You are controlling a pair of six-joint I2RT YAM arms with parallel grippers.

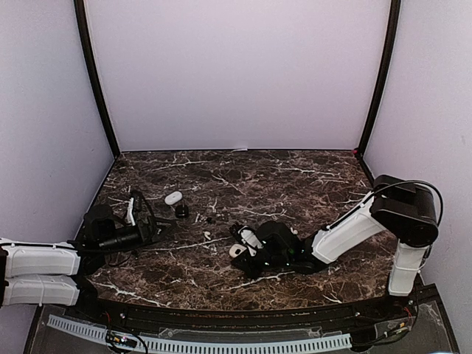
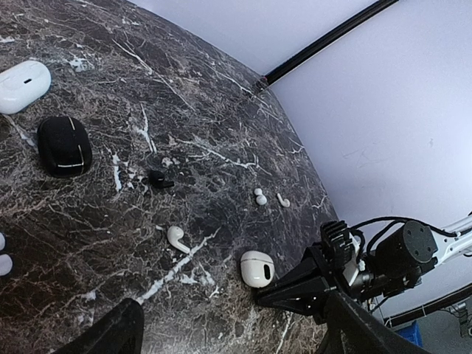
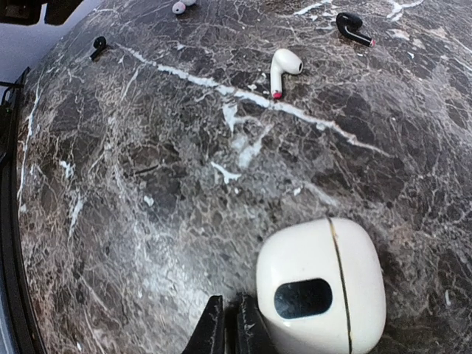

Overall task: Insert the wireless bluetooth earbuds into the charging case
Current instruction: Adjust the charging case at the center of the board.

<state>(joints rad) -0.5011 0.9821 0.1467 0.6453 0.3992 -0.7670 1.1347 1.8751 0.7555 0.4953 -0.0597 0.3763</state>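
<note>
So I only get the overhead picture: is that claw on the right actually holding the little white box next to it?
Observer: No. The right wrist camera shows the right gripper shut with nothing in it. The white case lies just beside it, and I cannot tell whether they touch.
Operator: Is that case open yet?
Observer: It is closed. Its lid seam shows only as a thin line.
Operator: And the white speck a bit beyond it?
Observer: That is a white earbud lying loose, with a reddish tip on its stem.
</note>
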